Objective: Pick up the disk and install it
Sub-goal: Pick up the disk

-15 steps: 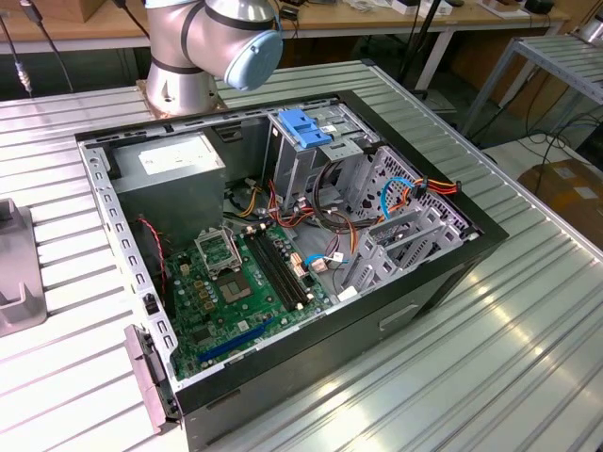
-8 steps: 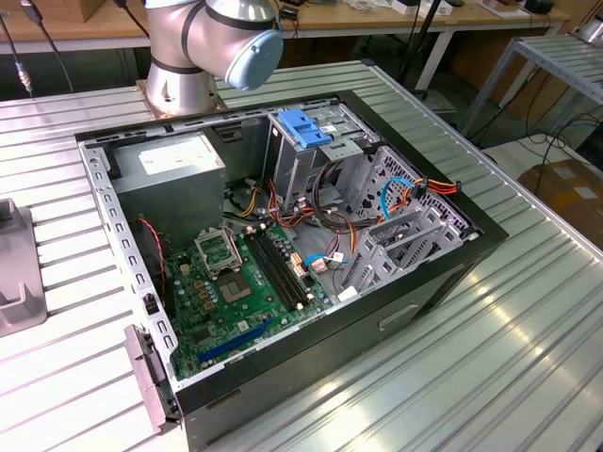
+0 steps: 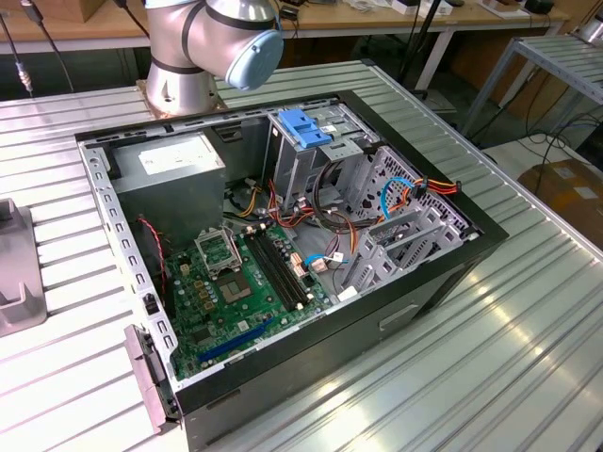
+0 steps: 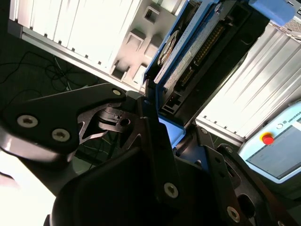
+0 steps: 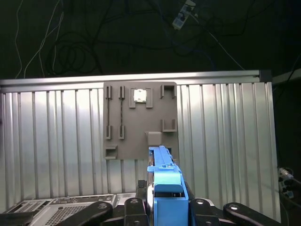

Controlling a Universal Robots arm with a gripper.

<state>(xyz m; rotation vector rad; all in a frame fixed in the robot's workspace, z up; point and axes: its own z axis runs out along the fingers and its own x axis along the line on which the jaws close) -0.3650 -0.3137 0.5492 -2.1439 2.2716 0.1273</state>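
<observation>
Gripper seems clamped on the disk over the grey holder; so narrow a hold could let it twist or slip.

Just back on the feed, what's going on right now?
The gripper is shut on the disk and holds it edge-on, its blue side rail facing the first wrist view. Ahead of it are the ribbed metal table and a grey holder plate. In the exterior view the open computer case lies on the table. The disk is not yet installed.
</observation>
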